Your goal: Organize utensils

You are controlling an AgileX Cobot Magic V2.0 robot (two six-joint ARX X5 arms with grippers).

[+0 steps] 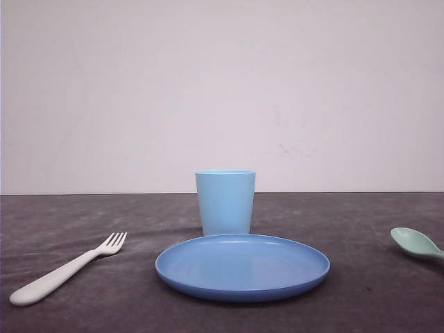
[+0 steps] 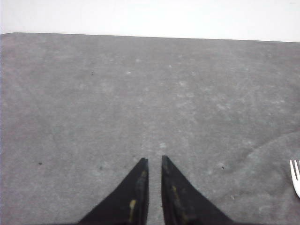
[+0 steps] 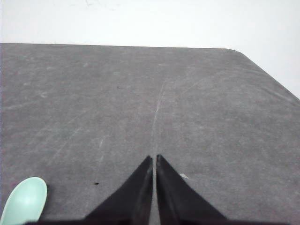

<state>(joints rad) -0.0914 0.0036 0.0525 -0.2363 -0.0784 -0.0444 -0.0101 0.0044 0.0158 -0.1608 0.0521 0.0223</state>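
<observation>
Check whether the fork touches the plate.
Apart. The front view shows bare grey table between the fork tines and the plate rim.

A white plastic fork (image 1: pixel 67 269) lies flat on the grey worktop (image 1: pixel 83 305) at the left, tines pointing away, while a mint-green spoon (image 1: pixel 416 243) lies far right, bowl up.

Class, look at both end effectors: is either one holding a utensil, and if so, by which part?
Nothing is held. The left end effector and right end effector are shut over bare table; the white fork and mint-green spoon lie untouched.
</observation>
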